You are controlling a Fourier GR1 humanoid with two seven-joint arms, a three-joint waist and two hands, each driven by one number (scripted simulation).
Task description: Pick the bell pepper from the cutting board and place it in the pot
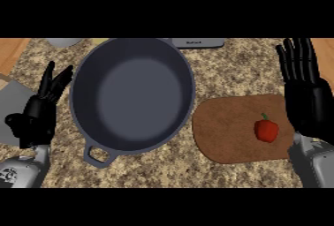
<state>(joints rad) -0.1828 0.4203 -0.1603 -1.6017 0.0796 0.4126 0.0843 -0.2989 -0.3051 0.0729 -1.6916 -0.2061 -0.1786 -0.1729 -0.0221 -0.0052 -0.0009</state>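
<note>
Resting on cutting board (235,132), bell pepper (266,130), pot (132,95) holding nothing, each robot hand (305,95) (39,112) spread

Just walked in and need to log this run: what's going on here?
Nothing is being handled yet. The red bell pepper lies on the brown cutting board, right of the big grey pot, which holds nothing. The right hand is open beside the board's right edge; the left hand rests open left of the pot.
</note>
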